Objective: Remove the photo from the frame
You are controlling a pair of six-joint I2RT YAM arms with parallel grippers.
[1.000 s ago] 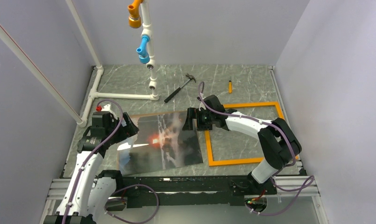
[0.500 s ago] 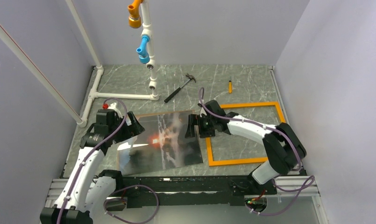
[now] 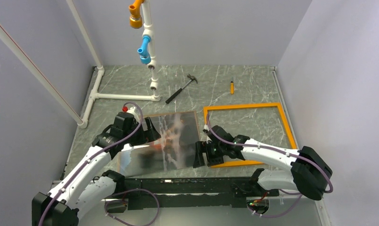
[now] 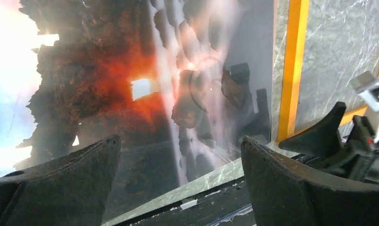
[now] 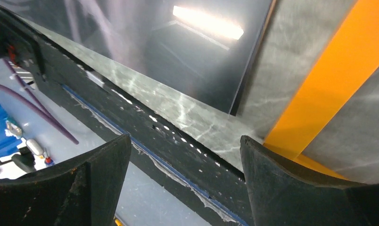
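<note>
Left end effector and right end effector gape wide, gripping nothing.

I am working over a grey-green marbled counter that is carrying five things. The photo is lying face up near its middle. The frame (hollow, bare counter showing through it) is lying just to its right, a narrow strip of counter between them. Toward the back, a hammer and a small orange screwdriver are lying apart, and a white pipe base is sitting at the back left.
</note>
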